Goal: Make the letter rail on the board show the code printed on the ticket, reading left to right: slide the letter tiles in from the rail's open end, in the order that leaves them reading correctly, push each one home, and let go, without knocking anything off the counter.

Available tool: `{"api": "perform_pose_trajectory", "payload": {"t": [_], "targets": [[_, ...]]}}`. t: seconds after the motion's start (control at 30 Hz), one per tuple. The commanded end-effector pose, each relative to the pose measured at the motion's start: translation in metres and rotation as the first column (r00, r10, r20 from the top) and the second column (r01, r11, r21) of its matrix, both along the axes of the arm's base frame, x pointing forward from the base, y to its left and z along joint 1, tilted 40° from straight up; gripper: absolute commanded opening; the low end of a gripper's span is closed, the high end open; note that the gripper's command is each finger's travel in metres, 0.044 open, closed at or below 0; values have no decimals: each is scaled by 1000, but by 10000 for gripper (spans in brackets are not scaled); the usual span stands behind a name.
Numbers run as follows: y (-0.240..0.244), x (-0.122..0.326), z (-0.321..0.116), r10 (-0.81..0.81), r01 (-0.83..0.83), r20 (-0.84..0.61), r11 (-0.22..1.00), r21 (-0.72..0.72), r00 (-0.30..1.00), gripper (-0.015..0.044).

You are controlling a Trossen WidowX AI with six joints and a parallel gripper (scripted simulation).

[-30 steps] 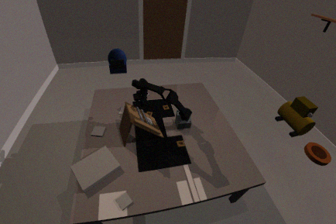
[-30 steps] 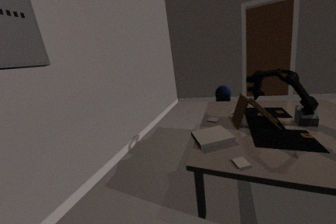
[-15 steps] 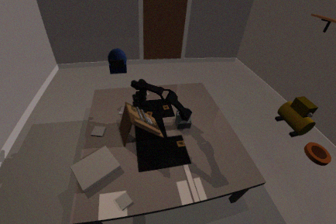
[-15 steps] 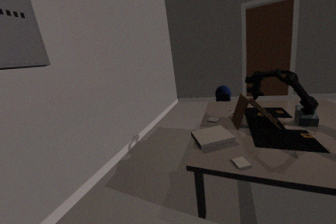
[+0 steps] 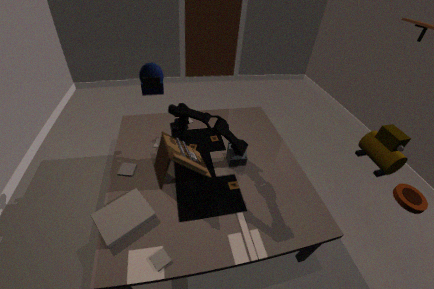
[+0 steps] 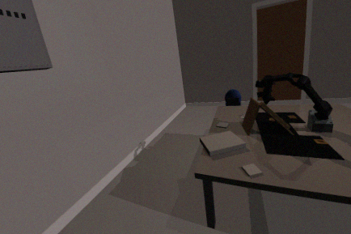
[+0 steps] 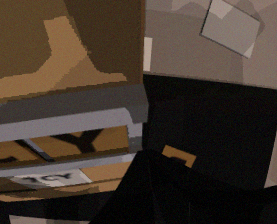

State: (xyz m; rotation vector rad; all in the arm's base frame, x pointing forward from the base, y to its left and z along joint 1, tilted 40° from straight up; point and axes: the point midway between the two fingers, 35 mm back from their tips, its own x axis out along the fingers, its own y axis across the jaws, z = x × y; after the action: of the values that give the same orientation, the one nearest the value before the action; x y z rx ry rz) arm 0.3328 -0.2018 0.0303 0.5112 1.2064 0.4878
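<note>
The tilted wooden board (image 5: 196, 164) (image 6: 279, 121) (image 7: 24, 45) carries a grey letter rail (image 5: 183, 148) (image 7: 109, 116). In the wrist view a Y tile (image 7: 86, 141) lies in the rail near its right end, with a C tile (image 7: 0, 153) to its left, partly cut off. The white ticket (image 7: 78, 177) below the rail reads 7CY. Loose orange tiles (image 5: 215, 138) (image 5: 234, 185) (image 6: 321, 142) (image 7: 171, 150) lie on the black mat. My gripper (image 5: 181, 133) (image 6: 266, 99) (image 7: 145, 157) is shut and empty, close by the rail's right end in the wrist view.
The black mat (image 5: 195, 208) (image 6: 279, 151) (image 7: 214, 115) lies under the board. A pale box (image 5: 124, 217) (image 6: 223, 143), a small flat pad (image 5: 127, 169) (image 6: 222, 125) (image 7: 230, 29) and another pad (image 5: 160, 259) (image 6: 252, 170) lie on the counter (image 5: 295, 203).
</note>
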Motion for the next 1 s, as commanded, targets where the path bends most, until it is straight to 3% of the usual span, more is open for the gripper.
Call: {"api": "perform_pose_trajectory", "payload": {"t": [0.0,0.97], "targets": [[1,3,-1,-3,3,2,1000,3,1000,0],[7,15,-6,-3,3,3,1000,3,1000,0]]}}
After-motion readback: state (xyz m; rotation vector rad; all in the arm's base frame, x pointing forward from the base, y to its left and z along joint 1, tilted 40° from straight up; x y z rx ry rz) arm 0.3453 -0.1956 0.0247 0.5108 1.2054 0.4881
